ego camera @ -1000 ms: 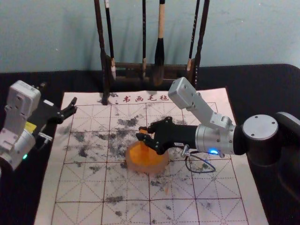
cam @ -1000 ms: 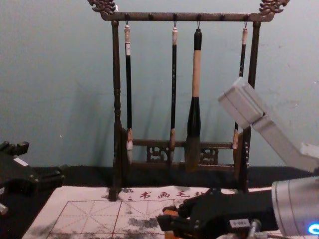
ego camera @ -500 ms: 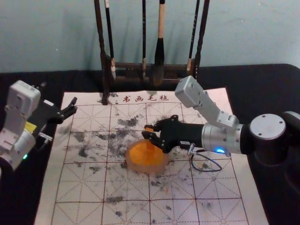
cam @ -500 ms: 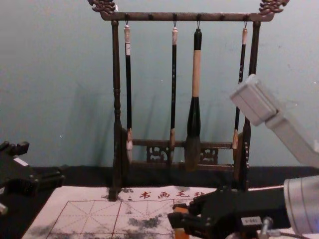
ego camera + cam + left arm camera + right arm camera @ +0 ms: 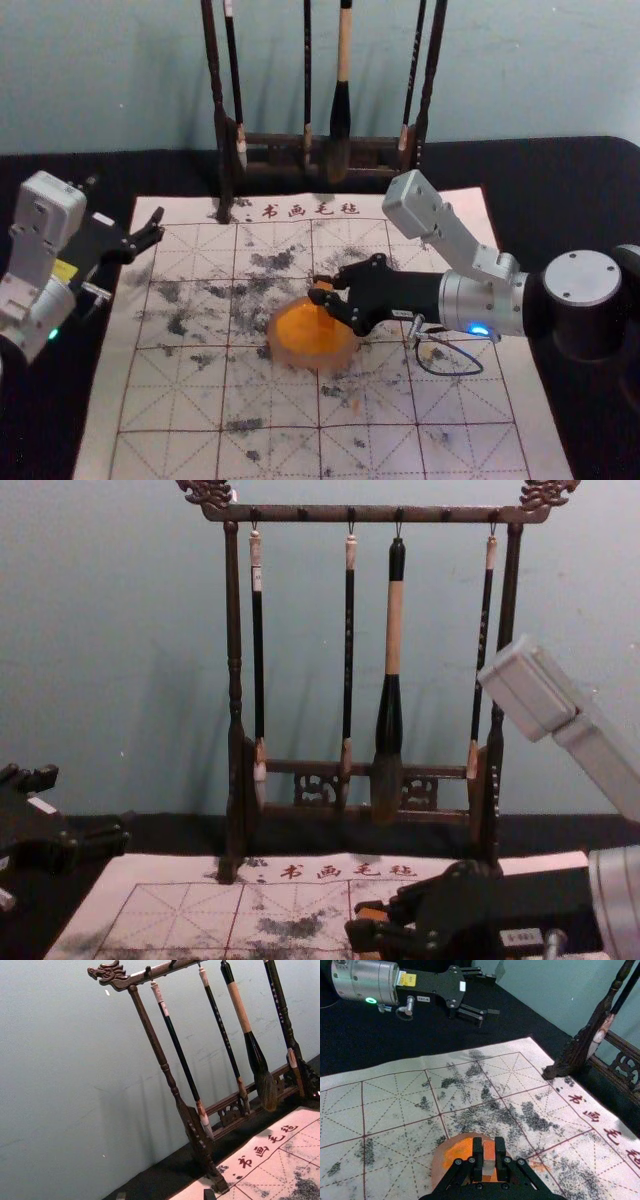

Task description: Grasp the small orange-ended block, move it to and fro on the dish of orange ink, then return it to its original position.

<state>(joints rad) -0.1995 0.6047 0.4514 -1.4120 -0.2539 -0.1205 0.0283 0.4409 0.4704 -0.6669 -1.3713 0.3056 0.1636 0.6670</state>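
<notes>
Taking the dish as a clock seen in the head view, with twelve at its far side, the right arm reaches in from about three o'clock. The right end effector [image 5: 325, 291] is closed up narrow on the small orange-ended block [image 5: 489, 1150], gripping it by its sides over the one o'clock part of the dish of orange ink [image 5: 288, 357]. Whether the block's lower end touches the ink, I cannot tell.

The step in hand looks to be the to-and-fro rub. Done well, it wants light, even downward pressure and short level strokes, say from one o'clock towards seven and back, turning before the block meets the wall. Keep the block upright, so its end lies flat and takes ink evenly. Too much push could make it slip or pivot between the pads, or drag the dish across the felt mat [image 5: 170, 400]; too little would only skim the surface. Before carrying it back, a straight lift and a brief pause should limit drips.

The left end effector [image 5: 154, 228], spread wide and holding nothing, is parked well apart at ten o'clock from the dish.
</notes>
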